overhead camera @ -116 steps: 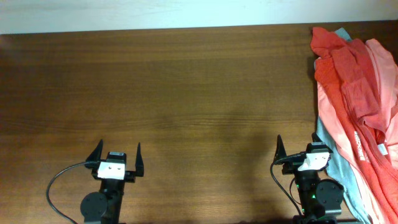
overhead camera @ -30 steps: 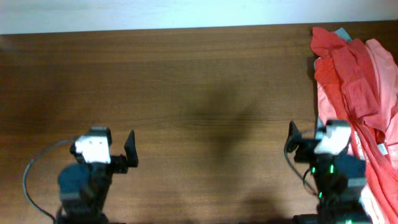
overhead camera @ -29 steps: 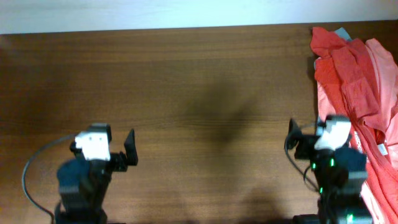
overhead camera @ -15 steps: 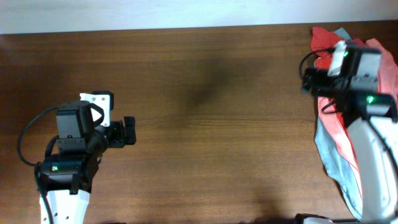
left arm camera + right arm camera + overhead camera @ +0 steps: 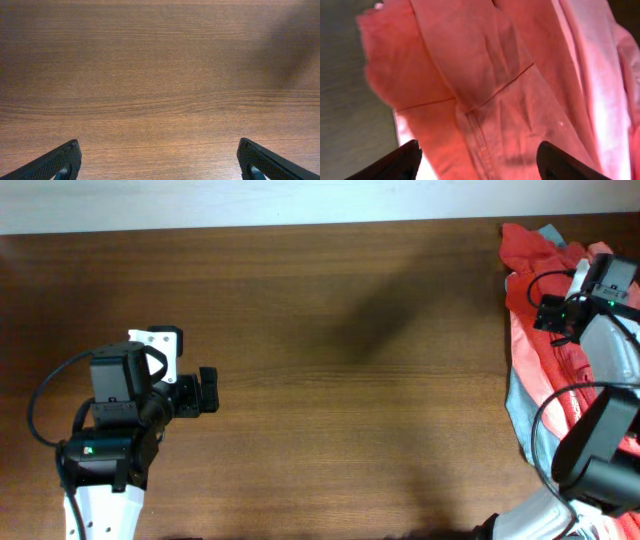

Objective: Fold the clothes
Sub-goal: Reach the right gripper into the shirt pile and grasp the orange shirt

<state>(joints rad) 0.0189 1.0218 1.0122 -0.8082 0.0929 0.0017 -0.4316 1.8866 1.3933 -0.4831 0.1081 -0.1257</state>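
Right gripper is spread wide and holds nothing, hanging over the orange-red shirt; whether it touches, can't tell. Left gripper is also wide and empty, over the table. Clothes pile lies crumpled at the table's right edge, long axis far-to-near, with a grey-teal shirt showing at its left side.

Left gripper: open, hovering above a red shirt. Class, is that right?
No. The left wrist view shows the left gripper open above the bare wooden table; the clothes lie under the right gripper, as the right wrist view shows.
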